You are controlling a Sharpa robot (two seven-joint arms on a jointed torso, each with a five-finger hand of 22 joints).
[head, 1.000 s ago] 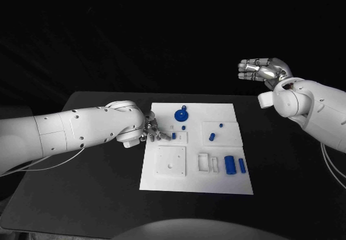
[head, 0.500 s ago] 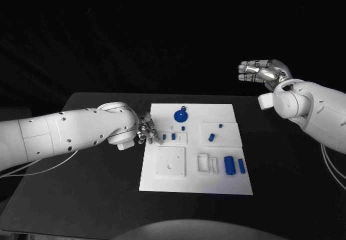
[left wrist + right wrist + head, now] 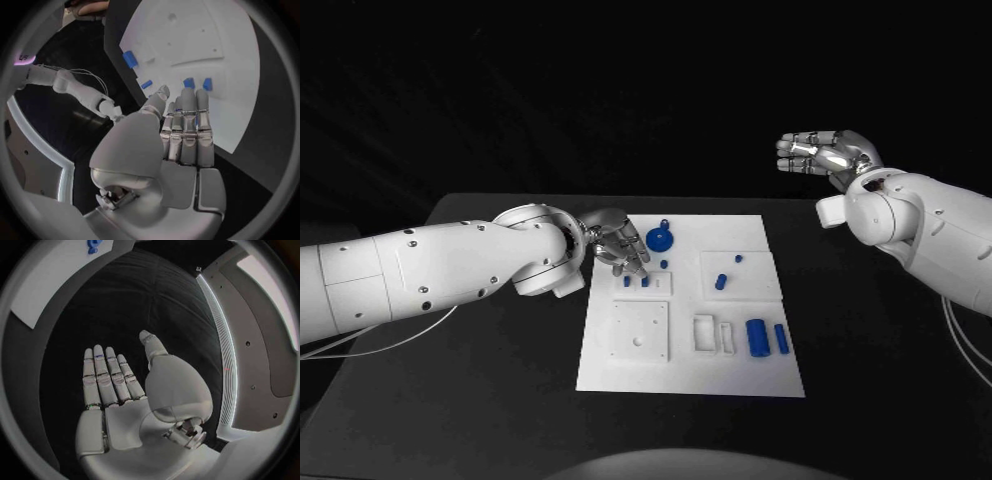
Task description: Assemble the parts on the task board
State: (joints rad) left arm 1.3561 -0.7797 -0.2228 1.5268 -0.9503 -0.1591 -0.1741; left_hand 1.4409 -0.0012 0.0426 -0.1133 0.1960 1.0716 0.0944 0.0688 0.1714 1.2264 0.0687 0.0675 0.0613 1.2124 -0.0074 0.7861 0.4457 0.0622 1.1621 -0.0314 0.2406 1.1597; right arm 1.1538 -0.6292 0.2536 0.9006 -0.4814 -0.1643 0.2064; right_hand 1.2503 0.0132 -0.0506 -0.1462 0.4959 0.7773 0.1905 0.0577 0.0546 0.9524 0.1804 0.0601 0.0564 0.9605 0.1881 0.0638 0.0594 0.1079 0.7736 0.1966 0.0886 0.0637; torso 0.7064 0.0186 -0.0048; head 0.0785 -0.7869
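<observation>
Moved: our left hand (image 3: 612,243) has come up over the far left corner of the task board (image 3: 692,375), fingers now above two small blue parts (image 3: 635,282).
Head view: our right hand (image 3: 822,153) hangs off past the table (image 3: 459,400), fingers nearly straight, holding nothing. A round blue part (image 3: 659,237) sits just beside the left hand.
Left wrist view: fingers (image 3: 187,125) straight, together, empty; they hide part of the board.
Right wrist view: right hand (image 3: 119,390) flat, empty; board corner (image 3: 50,280) cut off.

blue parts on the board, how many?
8: disc, far edge; three pegs by the left robot hand; two right of them; two cylinders, near right. The hand may hide more.
</observation>
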